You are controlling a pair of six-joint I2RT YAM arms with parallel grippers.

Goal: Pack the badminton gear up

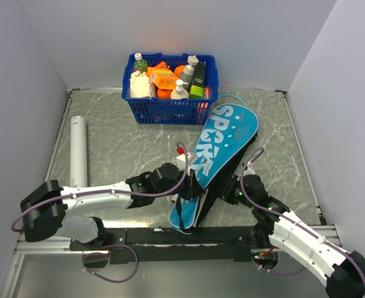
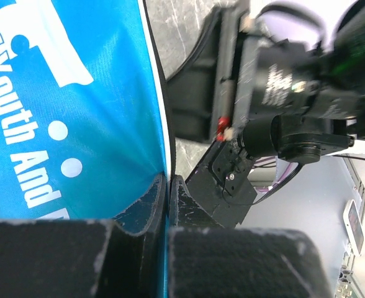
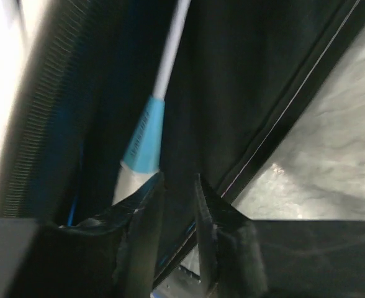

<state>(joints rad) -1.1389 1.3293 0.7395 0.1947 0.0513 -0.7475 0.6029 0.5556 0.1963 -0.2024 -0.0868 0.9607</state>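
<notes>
The teal "SPORT" case (image 1: 229, 133) lies diagonally mid-table, its top flap raised off the black lower half. My left gripper (image 1: 184, 172) is shut on the teal flap's edge (image 2: 77, 93) and holds it up; in the left wrist view the jaws (image 2: 168, 186) pinch the fabric. My right gripper (image 1: 232, 189) reaches into the opening from the right, its jaws (image 3: 177, 186) slightly apart and empty over the black lining (image 3: 244, 74). One racket (image 3: 144, 139), with a white handle and pale blue shaft, lies inside just left of the fingers. The long white tube (image 1: 78, 151) lies at the left. The shuttlecock is not in view.
A blue basket (image 1: 170, 112) of bottles and orange packs stands at the back, just behind the case's tip. Grey walls close in the table on three sides. My right arm (image 2: 294, 81) sits close beside the left gripper across the case opening.
</notes>
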